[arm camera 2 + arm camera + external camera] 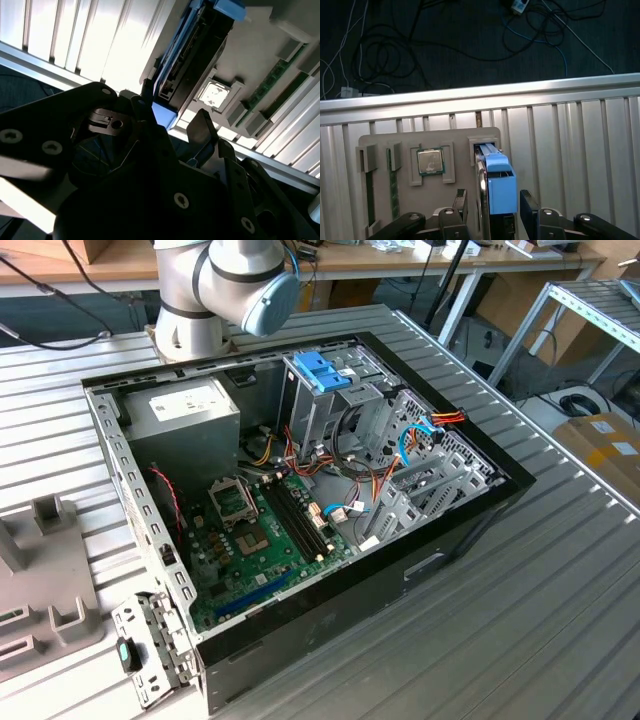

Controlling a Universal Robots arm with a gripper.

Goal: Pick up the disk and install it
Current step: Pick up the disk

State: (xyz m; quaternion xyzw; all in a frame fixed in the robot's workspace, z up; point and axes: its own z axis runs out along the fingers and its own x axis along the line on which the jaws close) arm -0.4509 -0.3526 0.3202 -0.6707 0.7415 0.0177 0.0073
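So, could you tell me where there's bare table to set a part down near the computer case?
The ribbed table lies bare to the exterior view's right of the computer case and nearer the camera. Crowded: the grey holder, carrying the disk, and the cables by the drive cage.

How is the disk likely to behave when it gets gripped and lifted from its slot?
The disk looks rigid, metal in a blue frame, so it should not flex. Standing on edge in the grey holder, it might bind if pulled crooked.
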